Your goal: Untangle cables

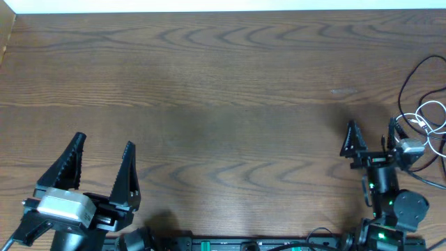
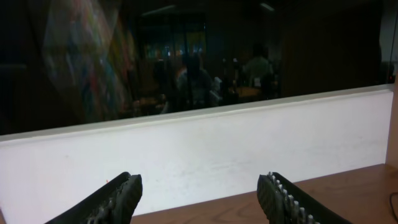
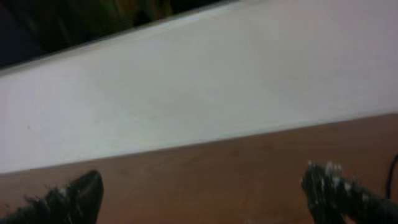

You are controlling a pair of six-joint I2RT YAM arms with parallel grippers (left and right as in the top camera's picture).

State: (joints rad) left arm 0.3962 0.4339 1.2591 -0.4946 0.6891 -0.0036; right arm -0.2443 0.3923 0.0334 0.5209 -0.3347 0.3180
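Wood-grain table [image 1: 223, 70], mostly bare, white wall strip along far edge. Cables [image 1: 426, 115] sit in a loose pile at the far right edge of the table, partly cut off by the frame. White cable [image 1: 433, 110] loops through the middle of the pile. Black cable [image 1: 417, 70] arcs up and away from it toward the far side, and another black strand trails below. A plug end shows on the white cable.

Left gripper [image 1: 104, 141] is at the near left, jaws part open, nothing between them, well apart from the cables. Left wrist view: same gripper [image 2: 200, 182] part open, serrated fingers [image 2: 283, 198] on either side of the white wall [image 2: 199, 146], dark glass [image 2: 186, 56] with reflections above, table corner [image 2: 354, 186] at lower right.

Right gripper [image 1: 373, 129] is at the near right, jaws apart and empty. Its outer finger is just beside the cable pile; can't tell if it touches. Right wrist view is blurry: gripper [image 3: 202, 180] open, fingers [image 3: 329, 183] low in frame, over the table [image 3: 205, 165], wall [image 3: 199, 81] behind. Thin dark strand at the right edge, too blurred to tell what it is.
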